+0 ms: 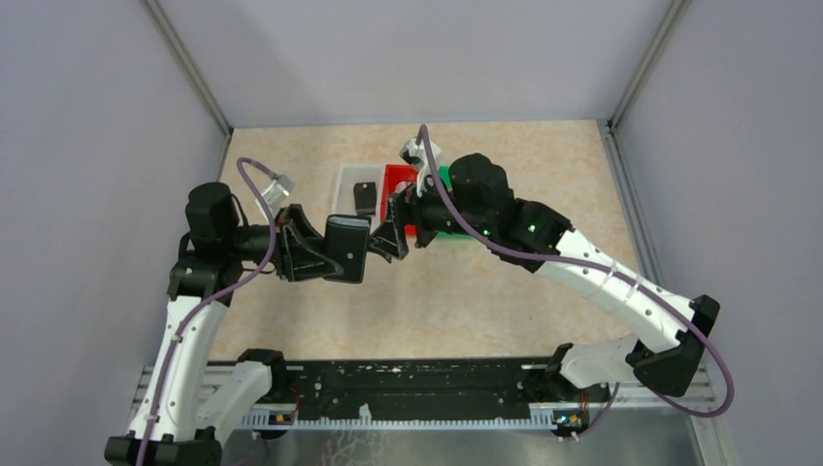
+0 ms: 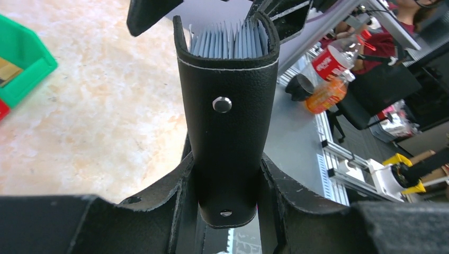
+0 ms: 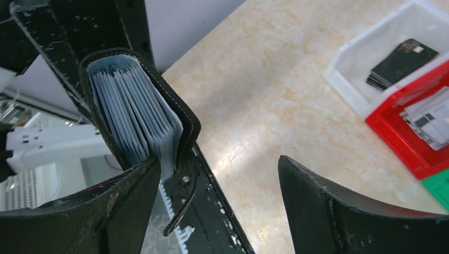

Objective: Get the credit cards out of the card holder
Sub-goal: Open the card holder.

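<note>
White-and-black arms, looping purple cables

card holder midair, bins behind, tabletop open

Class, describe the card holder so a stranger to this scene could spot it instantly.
Above the beige table, find the left gripper. It clamps the card holder: a thick black wallet with a metal snap and pale sleeves fanned inside, unlike the thin cards in the bins.

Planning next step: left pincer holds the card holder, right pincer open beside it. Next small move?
Probably shift the right pincer sideways until the sleeves of the card holder sit between its open fingers; they lie off-centre, by one fingertip.
</note>
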